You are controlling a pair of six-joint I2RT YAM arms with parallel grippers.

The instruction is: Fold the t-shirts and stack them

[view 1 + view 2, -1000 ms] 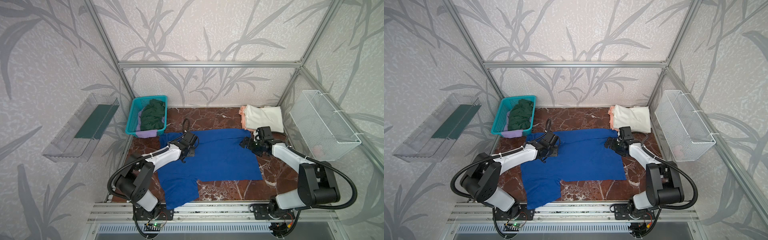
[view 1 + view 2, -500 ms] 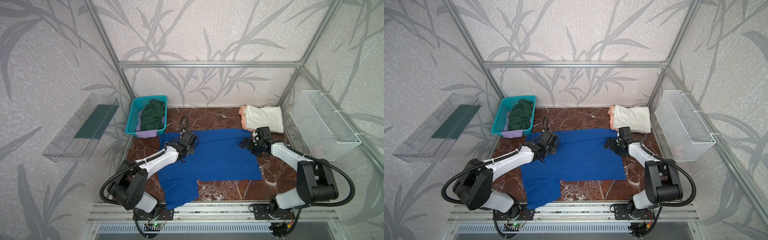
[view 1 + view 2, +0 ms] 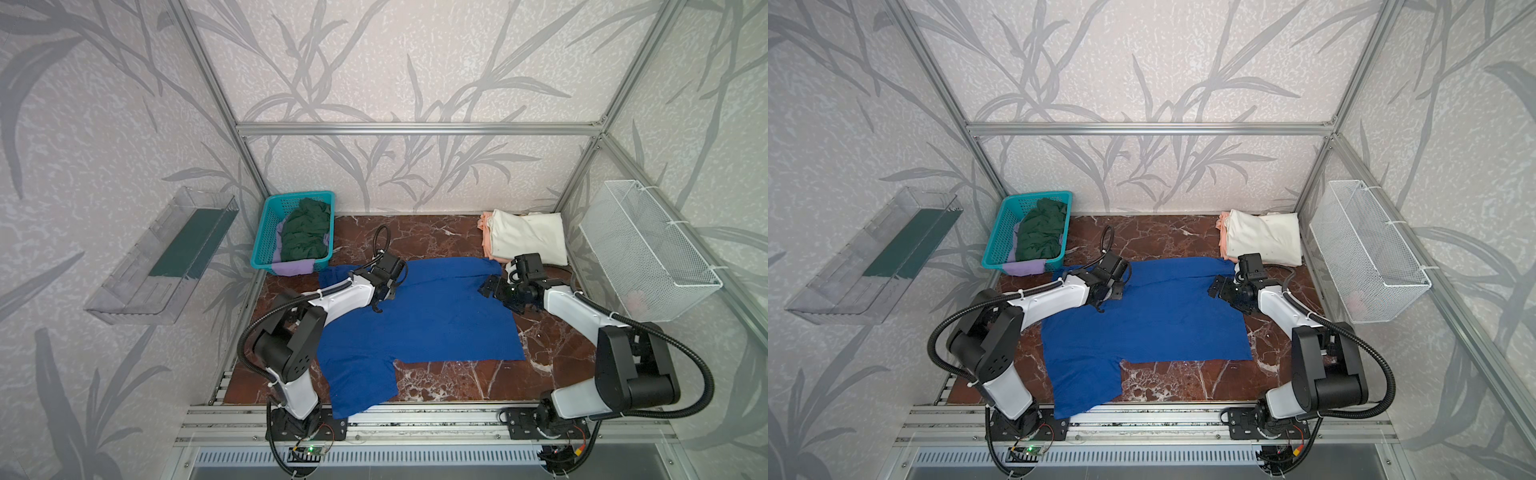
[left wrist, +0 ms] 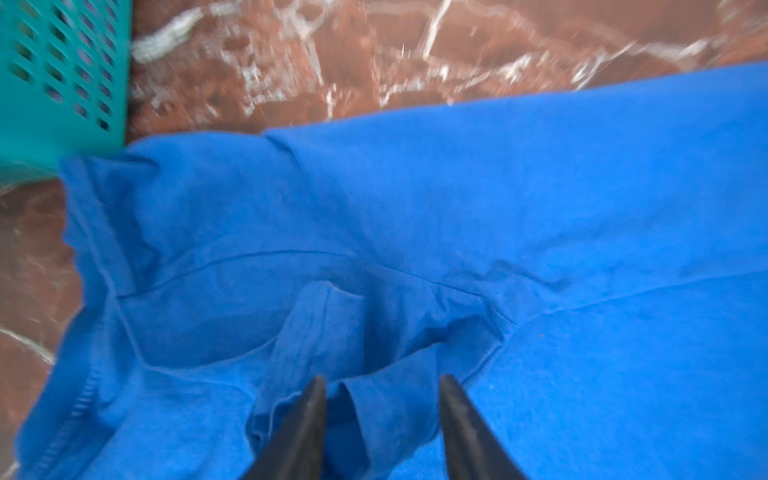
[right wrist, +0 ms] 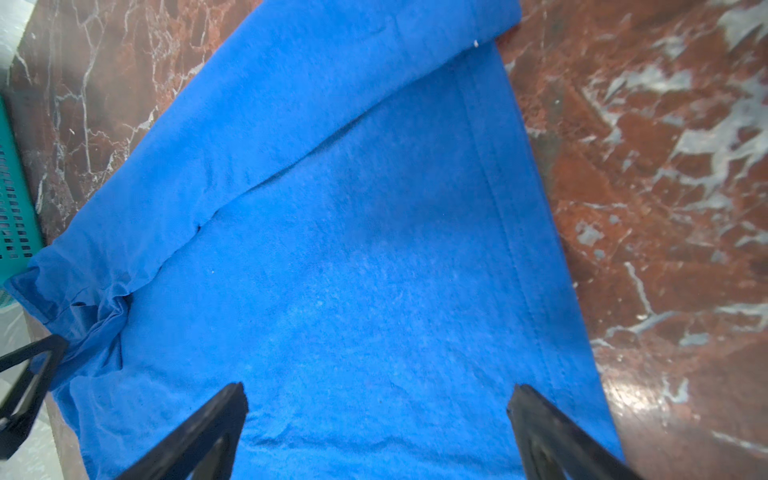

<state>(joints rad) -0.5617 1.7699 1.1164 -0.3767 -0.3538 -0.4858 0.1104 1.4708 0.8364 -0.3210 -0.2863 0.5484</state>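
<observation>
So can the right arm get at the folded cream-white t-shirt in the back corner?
Probably yes: the right tool, open and empty, is over the royal blue t-shirt, beside the folded cream-white t-shirt, nothing between them.

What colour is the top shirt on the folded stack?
Cream-white; the top shirt shows best in a top view.

Robot lab test cell, not a home. You see an aluminium frame boxing it in, with leaf-print wall panels on three sides. Left arm and right arm are bolted to a slotted rail along the bottom edge. The table is marble-look. A wire basket is hung at right, a clear tray at left.
</observation>
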